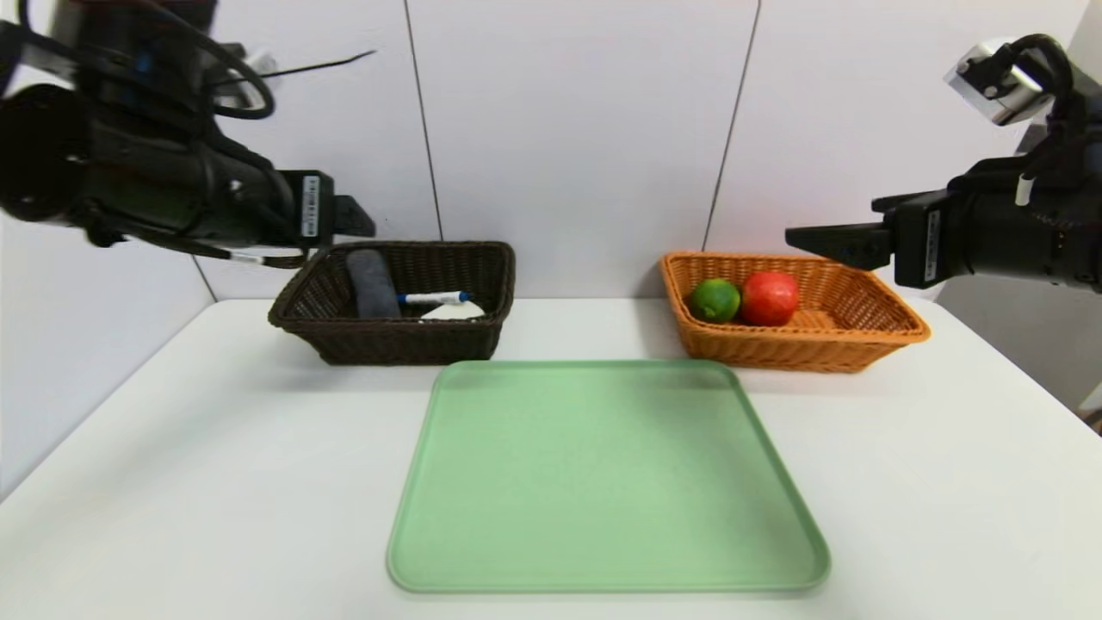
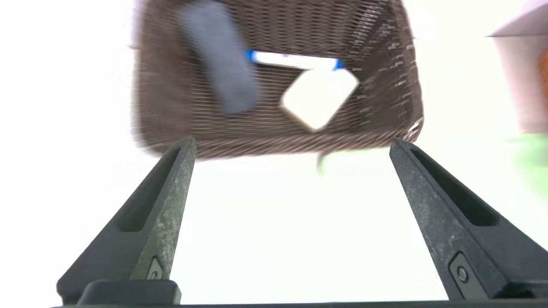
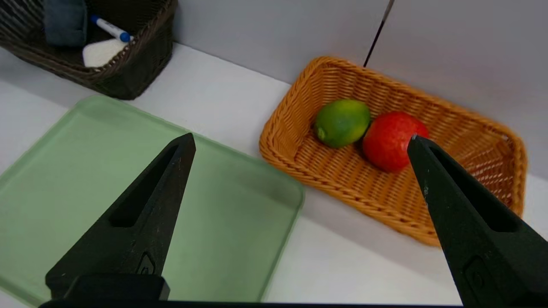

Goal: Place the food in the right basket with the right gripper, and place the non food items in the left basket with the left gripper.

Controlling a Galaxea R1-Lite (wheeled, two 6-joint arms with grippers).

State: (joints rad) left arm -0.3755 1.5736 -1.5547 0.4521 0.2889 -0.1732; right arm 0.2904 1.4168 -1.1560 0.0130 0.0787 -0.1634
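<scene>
1. Far left, and here's the left gripper point(image 2: 292, 140), up near the dark basket, its fingers spread wide and released, nothing between them.
2. Under it sits the dark brown basket point(image 1: 409, 340), tight woven wicker with flared sides, and all three non-food items are inside! The rolled grey towel point(image 1: 373, 284) lies soft and oblong; right of it, the slim, smooth white marker point(image 1: 433, 298) with blue ends; beside that, the flat white bar point(image 2: 320, 97), round-cornered.
3. Centre stage, the pale green tray point(image 1: 603, 482), a smooth rectangle with a low rim, lies bare on the white worktop point(image 1: 215, 482).
4. Across to the orange-tan basket point(image 1: 805, 351), flared wicker again, and the food is home: the oval green citrus point(image 3: 342, 123), then the round, glossy red apple point(image 3: 391, 141) just beside it.
5. Far right, the right gripper point(image 3: 302, 136) hangs above the basket's right side, fingers wide apart and released too.
6. The call: sorting looks complete, this is the finishing step, and the next move asks only for both arms to draw clear without clipping a rim.
</scene>
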